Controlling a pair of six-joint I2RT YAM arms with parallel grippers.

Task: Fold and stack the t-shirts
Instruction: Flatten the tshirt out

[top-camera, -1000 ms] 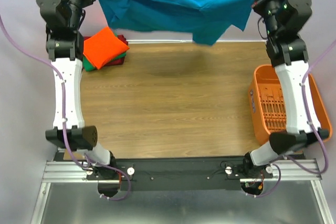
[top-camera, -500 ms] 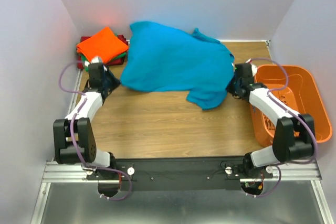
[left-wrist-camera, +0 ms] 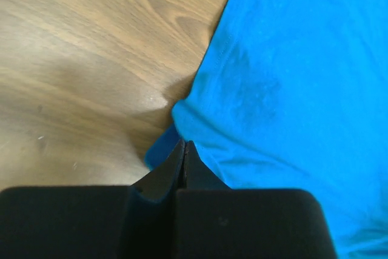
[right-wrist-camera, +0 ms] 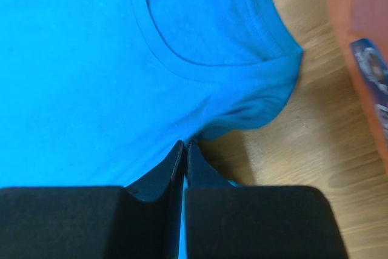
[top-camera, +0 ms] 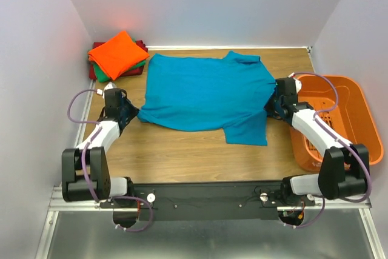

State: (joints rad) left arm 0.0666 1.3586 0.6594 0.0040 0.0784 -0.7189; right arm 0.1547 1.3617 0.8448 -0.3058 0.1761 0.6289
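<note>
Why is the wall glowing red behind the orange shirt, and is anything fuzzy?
Top view: the orange shirt probably bounces its bright colour onto the pale wall behind it; all looks sharp. Left wrist view: the blue shirt drops a soft dark shadow on the table. Right wrist view: the basket at the right edge looks fuzzy.

Wood-grain table (top-camera: 182,150), pale lilac walls (top-camera: 212,4) on three sides, aluminium rail (top-camera: 60,197) along the near edge, even light

Teal-blue t-shirt (top-camera: 206,96) spread out centrally, orange shirt (top-camera: 117,53) folded atop green shirt (top-camera: 103,77) and dark red shirt (top-camera: 142,45), far-left corner.
</note>
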